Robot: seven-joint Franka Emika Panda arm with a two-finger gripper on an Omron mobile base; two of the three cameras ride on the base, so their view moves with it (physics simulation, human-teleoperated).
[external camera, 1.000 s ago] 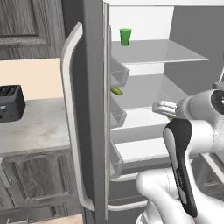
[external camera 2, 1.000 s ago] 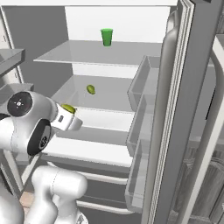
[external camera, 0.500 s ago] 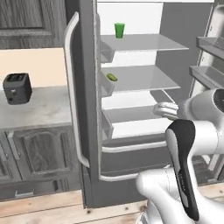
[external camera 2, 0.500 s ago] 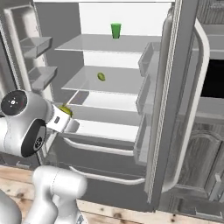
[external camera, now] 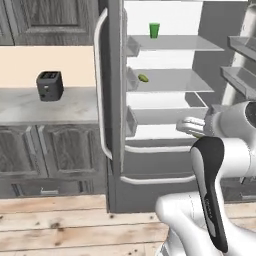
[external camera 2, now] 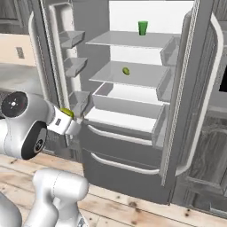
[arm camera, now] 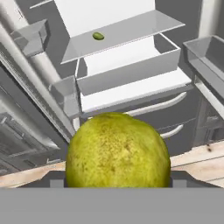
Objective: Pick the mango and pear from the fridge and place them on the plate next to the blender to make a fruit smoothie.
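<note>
In front of the open fridge (external camera 2: 133,115), clenched on the pear (arm camera: 117,151); likely firm, smooth, slippery—best gripped across its widest belly.

The open fridge (external camera: 116,100) holds a green cup (external camera: 154,30) above a small green fruit (external camera: 143,78).

A: Fridge (external camera: 117,165) is standing open at frame centre. What is sitting on the top shelf (external camera: 172,43)?

B: A green cup (external camera: 154,30) is standing upright there, near the top edge of the left base view.

A: And the middle shelf (external camera: 175,80)?

B: A small green fruit (external camera: 143,78) is lying on it, toward its left end. In the hand view it is showing upper left.

A: The grey counter (external camera: 47,106) at left?

B: It is carrying a black toaster (external camera: 50,85).
</note>
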